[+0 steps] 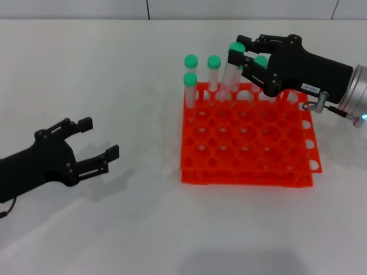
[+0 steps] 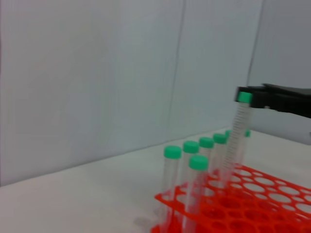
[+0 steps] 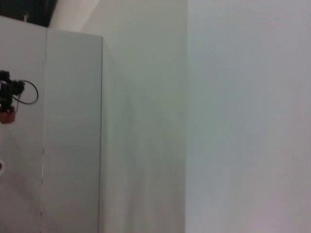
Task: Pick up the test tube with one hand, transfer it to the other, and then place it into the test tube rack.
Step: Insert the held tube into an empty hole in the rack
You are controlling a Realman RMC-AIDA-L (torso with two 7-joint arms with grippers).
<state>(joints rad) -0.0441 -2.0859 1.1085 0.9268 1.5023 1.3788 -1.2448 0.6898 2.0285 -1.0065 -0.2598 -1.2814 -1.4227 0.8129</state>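
Observation:
My right gripper [image 1: 236, 56], black with a small white label and a silver wrist, is shut on the green cap of a clear test tube [image 1: 231, 71]. The tube hangs slightly tilted, its lower end at the back row of the orange rack [image 1: 246, 177]. The left wrist view shows the same tube [image 2: 239, 131] held by the cap, reaching down to the rack's top tier [image 2: 272, 194]. My left gripper [image 1: 99, 137] is open and empty, low over the table, well left of the rack. The right wrist view shows mostly walls.
Several other green-capped tubes stand in the rack's back left holes [image 1: 191, 60] [image 1: 214, 62] [image 1: 190, 80], and one [image 1: 261, 60] is partly hidden behind my right gripper. They also show in the left wrist view [image 2: 172, 174]. The white table [image 1: 114, 69] surrounds the rack.

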